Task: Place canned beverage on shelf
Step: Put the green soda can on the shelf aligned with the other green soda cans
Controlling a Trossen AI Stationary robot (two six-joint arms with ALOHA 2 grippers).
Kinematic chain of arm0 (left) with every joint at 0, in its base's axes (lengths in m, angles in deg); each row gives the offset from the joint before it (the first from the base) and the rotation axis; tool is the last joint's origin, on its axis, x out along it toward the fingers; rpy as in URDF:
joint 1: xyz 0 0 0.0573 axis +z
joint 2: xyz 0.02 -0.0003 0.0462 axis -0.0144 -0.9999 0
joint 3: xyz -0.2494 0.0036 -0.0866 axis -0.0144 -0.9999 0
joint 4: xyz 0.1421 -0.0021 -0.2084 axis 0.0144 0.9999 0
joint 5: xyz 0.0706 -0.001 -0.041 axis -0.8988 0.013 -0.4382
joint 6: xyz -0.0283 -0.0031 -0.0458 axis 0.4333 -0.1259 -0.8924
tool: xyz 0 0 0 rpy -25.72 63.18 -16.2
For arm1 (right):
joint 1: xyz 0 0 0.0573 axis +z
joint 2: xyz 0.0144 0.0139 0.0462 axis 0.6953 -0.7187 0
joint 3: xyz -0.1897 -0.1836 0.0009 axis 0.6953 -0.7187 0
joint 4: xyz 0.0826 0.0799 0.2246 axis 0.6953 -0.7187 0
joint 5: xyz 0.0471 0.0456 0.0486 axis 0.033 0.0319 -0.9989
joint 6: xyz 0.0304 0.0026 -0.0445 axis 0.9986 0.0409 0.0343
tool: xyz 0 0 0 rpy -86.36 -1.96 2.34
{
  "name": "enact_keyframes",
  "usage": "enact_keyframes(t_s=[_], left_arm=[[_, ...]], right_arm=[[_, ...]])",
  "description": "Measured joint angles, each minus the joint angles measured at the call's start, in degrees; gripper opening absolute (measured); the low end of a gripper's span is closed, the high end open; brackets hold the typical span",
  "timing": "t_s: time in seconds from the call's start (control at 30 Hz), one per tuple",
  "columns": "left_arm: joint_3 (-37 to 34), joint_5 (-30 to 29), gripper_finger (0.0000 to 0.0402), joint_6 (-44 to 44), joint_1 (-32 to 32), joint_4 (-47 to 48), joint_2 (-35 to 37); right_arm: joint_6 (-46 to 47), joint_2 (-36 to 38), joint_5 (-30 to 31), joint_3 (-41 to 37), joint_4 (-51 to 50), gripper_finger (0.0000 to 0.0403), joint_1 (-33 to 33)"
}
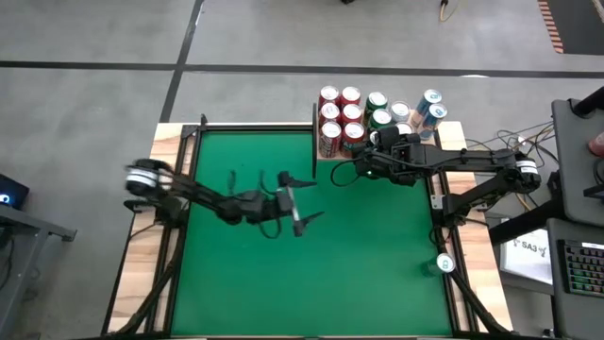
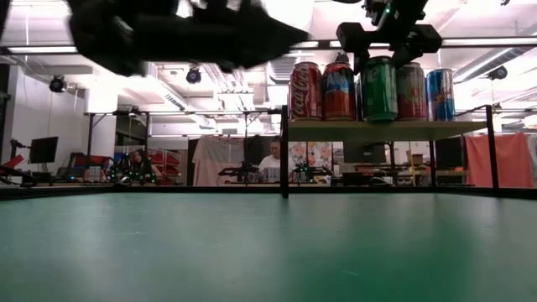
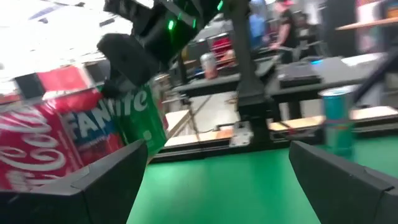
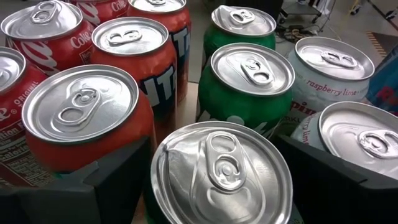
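While on the shelf (image 2: 386, 130), green can (image 4: 221, 174) sits between right pincer (image 4: 211, 171) fingers.

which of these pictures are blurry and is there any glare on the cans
Left wrist view: smeared throughout, the can lettering and the teal can soft. Low view: the left arm overhead is a dark blur against bright ceiling lights. Right wrist view: sharp, with soft glare on the lid of the nearest green can. High view: evenly lit.

Green table (image 1: 377, 283): one can (image 1: 444, 263) (right edge). Shelf (image 2: 386, 130): cans (image 2: 336, 91) clustered upright.
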Motion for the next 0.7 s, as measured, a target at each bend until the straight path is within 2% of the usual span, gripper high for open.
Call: enact_keyframes(t_s=[0.2,0.4,0.5,0.7], left_arm=[[13.7,-9.9,0.0339,0.0,-0.2,-5.9,-16.6],[25.8,-24.2,0.026,7.7,-0.3,-16.3,-30.1],[32.0,-24.6,0.0209,11.8,-0.5,-16.5,-35.3],[41.8,-24.9,0.0099,12.3,-0.4,-16.7,-43.1]], right_arm=[[-0.5,0.0,0.8,0.0,0.1,0.0327,0.0],[-0.6,0.0,1.0,0.0,0.1,0.0327,0.0],[-0.6,0.0,1.0,0.0,0.2,0.0327,0.0],[-0.6,0.0,1.0,-0.1,0.1,0.0327,0.0]])
